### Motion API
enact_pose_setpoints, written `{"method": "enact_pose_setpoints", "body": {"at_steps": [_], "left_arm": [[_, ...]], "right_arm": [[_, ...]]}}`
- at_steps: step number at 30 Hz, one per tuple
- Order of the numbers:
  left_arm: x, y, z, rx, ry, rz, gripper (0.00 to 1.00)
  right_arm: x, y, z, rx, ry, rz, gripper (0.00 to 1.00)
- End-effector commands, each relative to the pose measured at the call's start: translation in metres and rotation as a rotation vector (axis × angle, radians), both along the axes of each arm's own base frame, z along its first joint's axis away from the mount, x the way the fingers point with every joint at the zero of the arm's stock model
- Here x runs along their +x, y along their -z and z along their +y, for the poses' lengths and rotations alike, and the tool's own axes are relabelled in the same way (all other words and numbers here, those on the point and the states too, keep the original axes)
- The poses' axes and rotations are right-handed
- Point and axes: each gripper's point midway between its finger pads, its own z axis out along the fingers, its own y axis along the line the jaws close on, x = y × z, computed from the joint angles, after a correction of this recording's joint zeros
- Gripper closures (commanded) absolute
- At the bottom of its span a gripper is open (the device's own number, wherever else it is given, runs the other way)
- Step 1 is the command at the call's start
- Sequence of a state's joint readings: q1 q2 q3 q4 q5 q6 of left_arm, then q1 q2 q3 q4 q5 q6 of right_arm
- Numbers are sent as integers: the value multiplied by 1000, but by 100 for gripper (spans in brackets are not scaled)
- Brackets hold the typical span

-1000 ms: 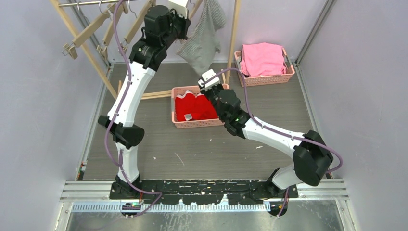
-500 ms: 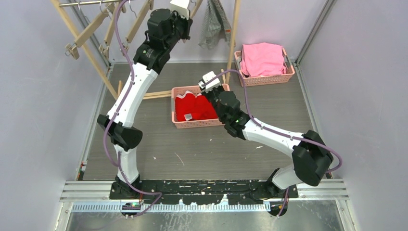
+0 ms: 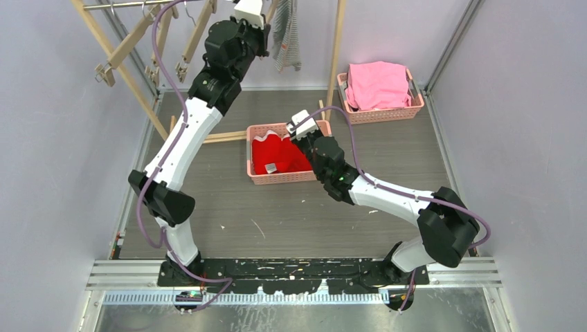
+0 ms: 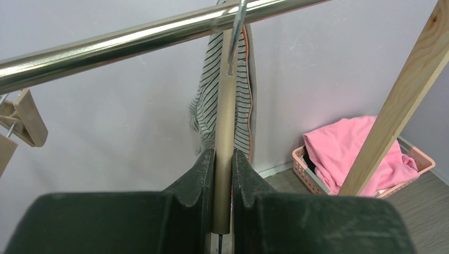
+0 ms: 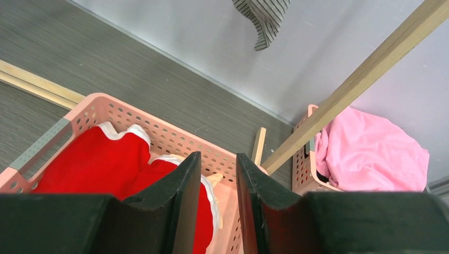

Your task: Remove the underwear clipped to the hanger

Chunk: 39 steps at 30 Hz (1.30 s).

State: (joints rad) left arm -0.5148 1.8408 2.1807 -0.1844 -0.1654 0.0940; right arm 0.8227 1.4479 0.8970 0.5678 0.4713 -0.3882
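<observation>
The grey-and-white striped brief (image 3: 285,34) hangs from a tan hanger (image 4: 226,106) hooked on the metal rail (image 4: 132,39). It also shows behind the hanger in the left wrist view (image 4: 207,100) and at the top of the right wrist view (image 5: 265,13). My left gripper (image 4: 223,153) is shut on the hanger's lower end, high at the rail (image 3: 250,14). The red brief with white trim (image 3: 277,155) lies in a pink basket (image 3: 256,178), with a bit of pale peach cloth (image 5: 214,180) beside it. My right gripper (image 5: 218,159) is open and empty, just above that basket's far right corner (image 3: 302,126).
A second pink basket (image 3: 408,111) at the back right holds the bright pink cloth (image 3: 377,83). Empty wooden clip hangers (image 3: 128,45) hang at the rail's left. The rack's wooden post (image 3: 337,48) stands right of the striped brief, its base bar (image 3: 221,136) on the floor.
My left arm has barely moved, still holding the hanger at the rail. The striped brief has swung from spread out to edge-on and moved left. The right arm has barely moved.
</observation>
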Motion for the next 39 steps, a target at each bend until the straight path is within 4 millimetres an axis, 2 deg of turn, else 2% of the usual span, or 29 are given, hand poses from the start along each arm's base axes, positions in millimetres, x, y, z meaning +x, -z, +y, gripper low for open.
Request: {"method": "enact_pose_setpoints", "body": {"at_steps": [1, 9, 14, 27, 32, 36, 39], "left_arm": [[-55, -112, 37, -181, -18, -282, 100], [-77, -109, 49, -187, -15, -305, 100], [-86, -99, 53, -172, -11, -289, 100], [-77, -34, 44, -75, 5, -146, 100], [-71, 4, 41, -34, 6, -68, 100], [-84, 19, 48, -32, 7, -47, 100], [-105, 32, 55, -26, 28, -9, 100]], "right_arm": [[-2, -20, -5, 80, 15, -42, 64], [-5, -20, -2, 96, -1, -29, 64], [-6, -21, 0, 118, -13, -22, 64], [-10, -27, 5, 146, -49, -9, 64], [-12, -32, 5, 160, -59, -14, 64], [-14, -37, 0, 166, -46, -23, 63], [-18, -49, -7, 185, -39, -38, 60]]}}
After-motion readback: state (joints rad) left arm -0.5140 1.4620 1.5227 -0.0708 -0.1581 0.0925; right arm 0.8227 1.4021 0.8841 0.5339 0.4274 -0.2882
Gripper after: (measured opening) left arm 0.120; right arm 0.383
